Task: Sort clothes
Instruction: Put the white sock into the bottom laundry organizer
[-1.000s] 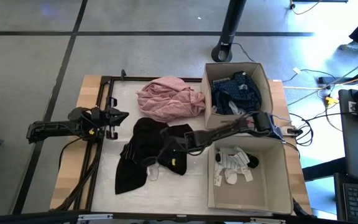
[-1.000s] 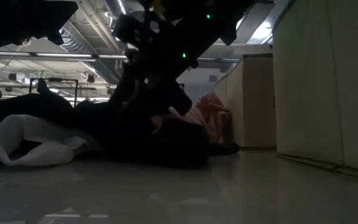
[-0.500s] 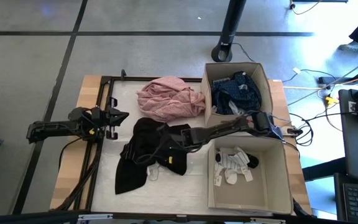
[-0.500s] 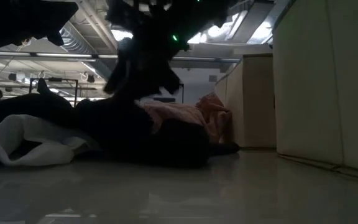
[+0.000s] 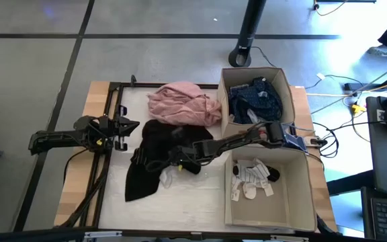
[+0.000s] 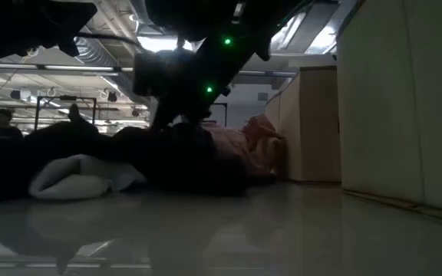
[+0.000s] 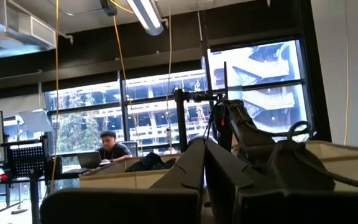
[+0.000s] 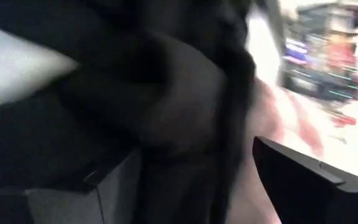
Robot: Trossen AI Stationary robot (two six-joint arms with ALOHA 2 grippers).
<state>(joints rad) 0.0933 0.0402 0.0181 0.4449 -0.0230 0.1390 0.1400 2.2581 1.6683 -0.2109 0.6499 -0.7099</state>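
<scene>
While right tool (image 5: 180, 160) reaches, one black pile (image 5: 150, 168), two boxes (image 5: 257, 101)

Bright overhead, low view backlit — wrist blurred

Crumpled black pieces (image 5: 150, 158) beside pink piece (image 5: 180, 104)

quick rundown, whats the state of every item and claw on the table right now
black clothes: heaped on the table, right claw in them
pink piece: crumpled, loose on the table
far box: open, holds dark blue clothes
near box: open, holds white socks
right claw: down in the black heap
left claw: parked at the table's edge
</scene>
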